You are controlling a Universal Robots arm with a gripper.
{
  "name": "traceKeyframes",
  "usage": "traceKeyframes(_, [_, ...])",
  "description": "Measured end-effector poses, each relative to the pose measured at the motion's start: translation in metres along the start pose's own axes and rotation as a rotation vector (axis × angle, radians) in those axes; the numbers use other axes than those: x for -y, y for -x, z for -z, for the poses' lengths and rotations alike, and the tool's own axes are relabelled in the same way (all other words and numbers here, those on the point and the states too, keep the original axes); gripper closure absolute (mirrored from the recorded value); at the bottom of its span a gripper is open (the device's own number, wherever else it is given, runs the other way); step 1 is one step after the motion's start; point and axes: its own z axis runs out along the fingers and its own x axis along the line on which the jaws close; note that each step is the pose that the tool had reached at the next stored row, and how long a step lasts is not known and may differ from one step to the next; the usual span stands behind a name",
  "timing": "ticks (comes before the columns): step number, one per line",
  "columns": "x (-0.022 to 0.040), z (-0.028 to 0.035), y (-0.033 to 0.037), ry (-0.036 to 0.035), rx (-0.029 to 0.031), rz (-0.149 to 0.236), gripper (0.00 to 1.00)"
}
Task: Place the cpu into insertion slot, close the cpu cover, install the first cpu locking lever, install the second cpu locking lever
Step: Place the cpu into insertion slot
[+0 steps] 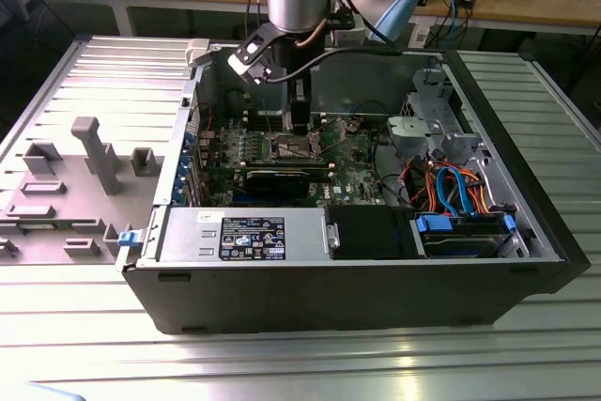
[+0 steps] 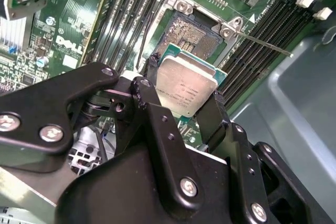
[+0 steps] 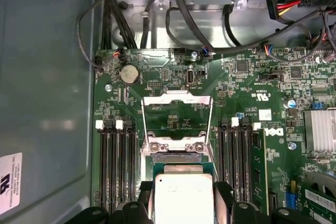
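My gripper (image 2: 184, 90) is shut on the cpu (image 2: 187, 88), a small square chip with a silvery top and a green edge, held by two opposite sides between black fingers (image 2: 211, 115). It hangs a little above the insertion slot (image 2: 192, 34), whose dark pin field lies open. In the first wrist view the cpu (image 3: 181, 199) sits between the fingertips of the gripper (image 3: 182, 192), just short of the slot (image 3: 176, 158). The cpu cover (image 3: 177, 99) stands flipped open beyond it. A thin locking lever (image 2: 262, 43) juts out beside the slot. In the exterior view the gripper (image 1: 299, 122) reaches down into the open computer case (image 1: 357, 279).
Long black memory slots (image 3: 116, 166) flank the socket on both sides. A power supply (image 1: 249, 235) and a drive bay with blue and orange cables (image 1: 455, 199) line the case front. A grey fixture tray (image 1: 84, 176) lies at the exterior view's left.
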Motion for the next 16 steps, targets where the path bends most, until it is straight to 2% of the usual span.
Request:
traceKeyframes(6, [0.004, -0.0093, -0.0018, -0.0001, -0.0001, 0.001, 0.45])
traceKeyframes(13, [0.007, -0.0216, -0.0027, -0.0001, -0.0034, 0.039, 0.45])
traceKeyframes(16, [0.0072, -0.0222, -0.0026, -0.0002, -0.0034, 0.039, 0.45])
